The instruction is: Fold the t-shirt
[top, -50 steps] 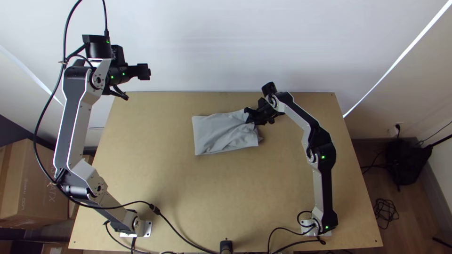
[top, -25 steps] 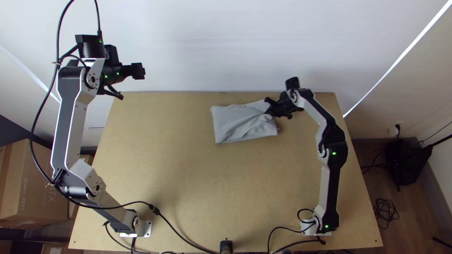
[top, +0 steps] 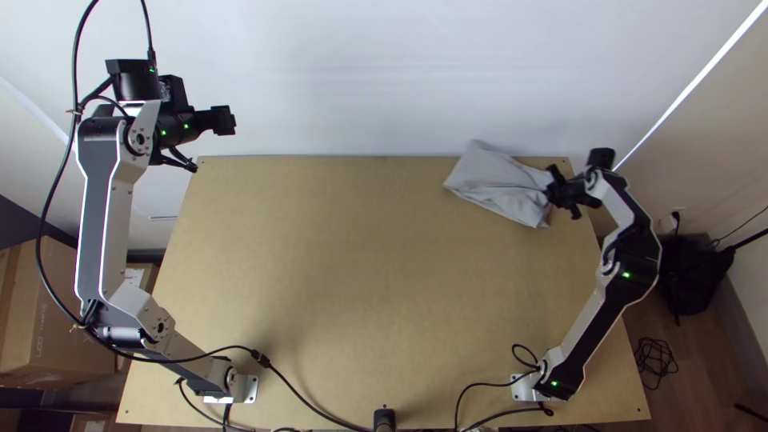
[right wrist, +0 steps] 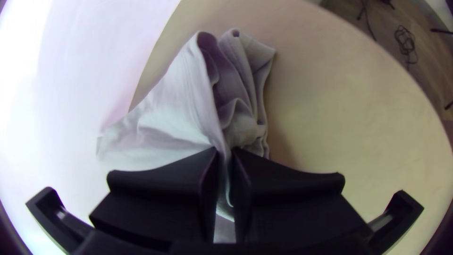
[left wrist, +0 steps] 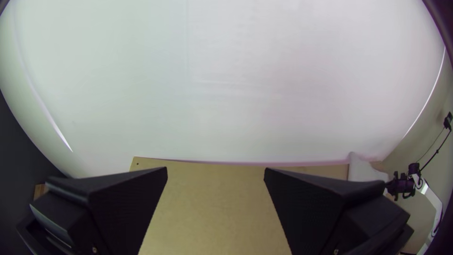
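Pale wall (top: 360, 88) behind, light wooden table (top: 344, 304) before it. Change over the last second: t-shirt (top: 496, 184) brought by the right gripper (right wrist: 225, 152) from the middle of the far half to the far right corner, and turned askew on the way; now reaches past the table's far edge in the top view. Contact with the table: cannot tell. Right jaws closed, pinching a bunched part of the t-shirt; remainder in a small folded packet, rumpled near the pinch.

Left gripper (left wrist: 215, 171) up by the far left corner — jaws wide apart, nothing held; drifted slightly outward, no part in this move.

Meaning for the task: main folds probably made; looks like the putting-aside step. Next, likely: lower, let go, smooth the gripped end. Risk — a slip over the far edge, or layers spreading on release.
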Robot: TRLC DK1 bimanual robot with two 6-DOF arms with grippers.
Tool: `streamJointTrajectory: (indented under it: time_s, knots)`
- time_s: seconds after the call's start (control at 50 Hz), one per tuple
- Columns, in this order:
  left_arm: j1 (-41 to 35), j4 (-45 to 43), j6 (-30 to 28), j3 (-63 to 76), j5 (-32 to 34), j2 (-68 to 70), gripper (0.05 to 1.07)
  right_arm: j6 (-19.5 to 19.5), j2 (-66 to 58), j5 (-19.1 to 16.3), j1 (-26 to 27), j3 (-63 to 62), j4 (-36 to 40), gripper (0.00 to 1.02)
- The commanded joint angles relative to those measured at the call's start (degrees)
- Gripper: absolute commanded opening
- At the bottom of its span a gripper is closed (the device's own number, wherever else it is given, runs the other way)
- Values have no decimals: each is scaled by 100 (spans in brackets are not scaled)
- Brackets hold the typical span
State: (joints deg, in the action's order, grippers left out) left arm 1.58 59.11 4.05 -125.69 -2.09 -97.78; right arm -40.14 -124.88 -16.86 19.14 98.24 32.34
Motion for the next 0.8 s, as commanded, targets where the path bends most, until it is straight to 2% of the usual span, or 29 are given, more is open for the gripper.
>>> streamJointTrajectory:
  time_s: [0.0,0.1,0.12,0.14,0.2,0.22,0.24,0.3,0.44,0.62,0.68,0.78]
  knots:
    - [70,92,-63,-35,86,277,103,-161,201,227,591,-235,-70,2]
    - [114,162,-63,-17,103,356,103,-117,201,227,1004,-235,-96,3]
    - [114,171,-63,-17,103,373,103,-82,210,227,1092,-235,-105,12]
    - [114,180,-63,-17,112,391,103,-38,227,227,1145,-235,-105,26]
    - [140,180,-63,-17,112,444,103,226,341,227,1242,-252,-105,76]
    - [149,180,-71,-26,121,461,103,287,403,254,1286,-261,-105,87]
    - [149,180,-71,-35,121,488,103,331,456,306,1330,-261,-114,93]
    - [158,180,-89,-61,121,540,103,490,702,394,1461,-270,-210,98]
    - [202,118,-98,-158,121,751,103,964,1493,394,1716,-235,-527,98]
    - [369,4,-98,-193,121,1164,103,1940,3092,394,1655,-261,-1203,98]
    - [413,-31,-80,-184,121,1323,103,2080,3611,385,1558,-261,-1476,98]
    - [466,-58,-19,-105,121,1560,103,2107,4411,385,1453,-314,-1977,98]
